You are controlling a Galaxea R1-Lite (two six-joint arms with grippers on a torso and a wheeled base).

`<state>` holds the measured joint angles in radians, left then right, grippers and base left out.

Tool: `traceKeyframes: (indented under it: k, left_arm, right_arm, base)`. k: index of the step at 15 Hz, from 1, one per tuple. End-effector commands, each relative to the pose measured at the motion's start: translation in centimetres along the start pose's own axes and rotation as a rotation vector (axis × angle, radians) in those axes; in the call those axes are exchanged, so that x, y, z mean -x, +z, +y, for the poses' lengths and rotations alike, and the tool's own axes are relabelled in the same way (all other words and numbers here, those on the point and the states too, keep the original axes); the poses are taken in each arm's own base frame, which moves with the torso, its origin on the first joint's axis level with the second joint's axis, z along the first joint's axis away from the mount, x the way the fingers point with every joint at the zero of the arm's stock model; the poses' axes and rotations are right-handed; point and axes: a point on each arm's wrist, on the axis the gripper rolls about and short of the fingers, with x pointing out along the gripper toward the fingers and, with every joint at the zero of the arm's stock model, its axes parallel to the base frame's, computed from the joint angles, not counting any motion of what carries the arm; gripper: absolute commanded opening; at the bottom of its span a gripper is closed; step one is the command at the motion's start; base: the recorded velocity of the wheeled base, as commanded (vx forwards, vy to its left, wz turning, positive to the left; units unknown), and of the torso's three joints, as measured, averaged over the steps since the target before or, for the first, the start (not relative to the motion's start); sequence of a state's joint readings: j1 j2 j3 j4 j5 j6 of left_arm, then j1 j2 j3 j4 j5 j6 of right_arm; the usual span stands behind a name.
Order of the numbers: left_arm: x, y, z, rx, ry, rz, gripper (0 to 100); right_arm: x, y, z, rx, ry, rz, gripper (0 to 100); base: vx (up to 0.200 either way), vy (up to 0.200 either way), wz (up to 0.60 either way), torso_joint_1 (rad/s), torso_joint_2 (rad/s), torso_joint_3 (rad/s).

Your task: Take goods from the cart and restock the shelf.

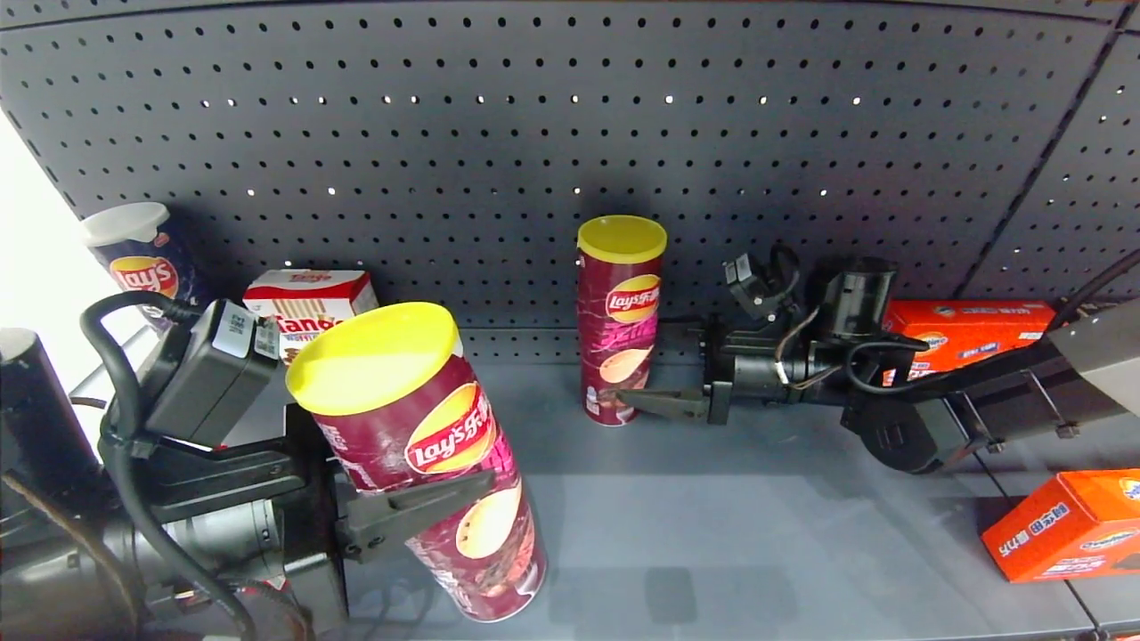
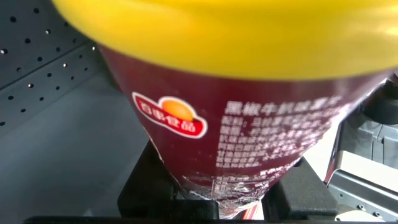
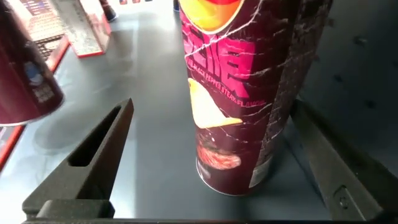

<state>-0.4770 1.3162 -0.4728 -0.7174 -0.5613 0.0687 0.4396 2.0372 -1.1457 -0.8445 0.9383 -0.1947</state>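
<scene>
Head view, lower left of frame: a tilted can (image 1: 427,445) is clamped in the left gripper (image 1: 445,494) at the front of the shelf (image 1: 712,516). At centre, an upright can (image 1: 619,320) is flanked by the right gripper (image 1: 623,399), its jaws parted and apart from it. A grasp of the upright can seems under way. Next, the tilted can must be righted and set down.

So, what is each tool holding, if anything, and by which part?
Left tool grips the tilted can at mid-body. Right tool holds nothing, open low around the upright can.
</scene>
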Motion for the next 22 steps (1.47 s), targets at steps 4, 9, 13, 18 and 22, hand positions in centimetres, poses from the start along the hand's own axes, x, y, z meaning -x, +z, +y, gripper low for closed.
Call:
traceKeyframes:
  k: [4, 9, 13, 18, 22]
  left_arm:
    - [0.0, 0.0, 0.0, -0.001, 0.001, 0.001, 0]
    - [0.0, -0.1, 0.0, 0.001, 0.001, 0.004, 0]
    - [0.0, -0.2, 0.0, 0.002, 0.001, 0.006, 0]
    - [0.0, -0.2, 0.0, 0.001, 0.001, 0.008, 0]
    - [0.0, -0.1, 0.0, -0.001, 0.003, 0.004, 0]
  right_arm:
    - [-0.2, 0.7, 1.3, -0.001, 0.027, -0.005, 100]
    - [-1.4, -0.9, 0.0, -0.015, 0.026, 0.006, 100]
    - [-3.1, -2.0, -0.3, -0.02, 0.049, 0.007, 100]
    - [-4.1, -2.4, -0.3, -0.019, 0.06, 0.004, 100]
    - [-3.9, -1.3, 0.5, -0.013, 0.051, 0.0, 0]
  base:
    - [0.0, 0.0, 0.0, 0.0, 0.0, 0.0]
    - [0.0, 0.0, 0.0, 0.0, 0.0, 0.0]
    - [0.0, 0.0, 0.0, 0.0, 0.0, 0.0]
    - [0.0, 0.0, 0.0, 0.0, 0.0, 0.0]
    - [0.0, 0.0, 0.0, 0.0, 0.0, 0.0]
